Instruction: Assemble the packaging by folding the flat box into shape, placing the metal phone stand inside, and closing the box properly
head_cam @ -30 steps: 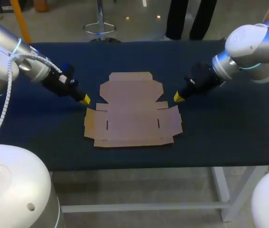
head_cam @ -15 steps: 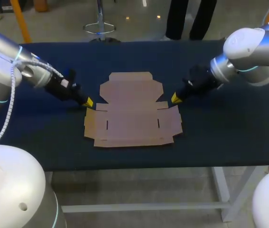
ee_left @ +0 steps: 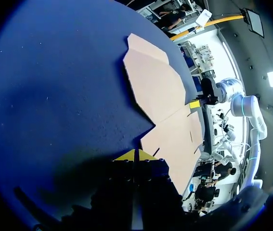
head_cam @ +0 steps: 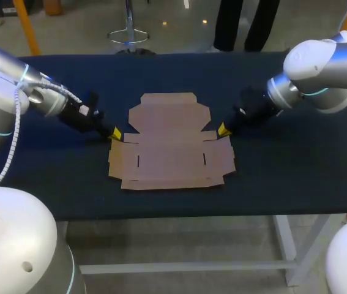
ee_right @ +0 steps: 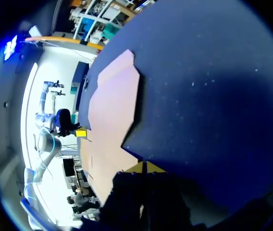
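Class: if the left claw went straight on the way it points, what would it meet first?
Probably the flat box, its nearest flap just ahead of the left claw; height unclear.

The left arm [head_cam: 5, 92], at the frame's left, is silver-white with rounded joints, a thin teal ring and a white ribbed cable [head_cam: 11, 131] alongside. The right arm [head_cam: 326, 61], upper right, matches it. Each narrows to a black wrist and a yellow-tipped end, the left gripper [head_cam: 116, 133] and the right gripper [head_cam: 223, 129]. White domed bases [head_cam: 14, 245] fill the lower corners.

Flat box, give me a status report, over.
Left gripper and right gripper shut, empty, tips at side flaps of the flat box. Box unfolded, lying flat. Phone stand not in view.
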Motion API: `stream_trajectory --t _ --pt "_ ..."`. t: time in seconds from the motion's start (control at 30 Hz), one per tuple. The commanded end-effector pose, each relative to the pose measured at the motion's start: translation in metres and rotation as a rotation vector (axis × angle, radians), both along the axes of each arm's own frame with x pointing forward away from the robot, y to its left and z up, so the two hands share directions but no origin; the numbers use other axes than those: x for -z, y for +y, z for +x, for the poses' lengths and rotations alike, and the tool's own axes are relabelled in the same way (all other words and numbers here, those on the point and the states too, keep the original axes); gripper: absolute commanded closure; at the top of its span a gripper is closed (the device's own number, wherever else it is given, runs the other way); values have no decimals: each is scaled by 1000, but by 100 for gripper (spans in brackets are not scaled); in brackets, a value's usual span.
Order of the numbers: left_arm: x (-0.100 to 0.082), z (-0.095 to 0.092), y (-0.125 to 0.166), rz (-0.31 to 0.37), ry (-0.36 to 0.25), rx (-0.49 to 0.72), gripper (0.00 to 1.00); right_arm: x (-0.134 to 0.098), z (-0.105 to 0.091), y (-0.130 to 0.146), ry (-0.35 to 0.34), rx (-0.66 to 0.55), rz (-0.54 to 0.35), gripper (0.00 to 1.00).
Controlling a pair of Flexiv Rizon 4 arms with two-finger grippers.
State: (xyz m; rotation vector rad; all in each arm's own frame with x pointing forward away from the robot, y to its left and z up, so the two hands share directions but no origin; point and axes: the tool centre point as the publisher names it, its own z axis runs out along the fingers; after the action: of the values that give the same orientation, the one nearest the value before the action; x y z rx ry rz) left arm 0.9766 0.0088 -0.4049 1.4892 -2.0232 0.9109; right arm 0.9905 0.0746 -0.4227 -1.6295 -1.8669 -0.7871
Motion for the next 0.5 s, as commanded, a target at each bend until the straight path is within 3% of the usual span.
stream_trajectory --t 0.03,0.5 --pt "7 3 -4 -3 4 3 100 6 2 1 2 -6 7 100" --pt "12 3 -11 -21 8 5 100 10 5 5 -1 -20 12 100"
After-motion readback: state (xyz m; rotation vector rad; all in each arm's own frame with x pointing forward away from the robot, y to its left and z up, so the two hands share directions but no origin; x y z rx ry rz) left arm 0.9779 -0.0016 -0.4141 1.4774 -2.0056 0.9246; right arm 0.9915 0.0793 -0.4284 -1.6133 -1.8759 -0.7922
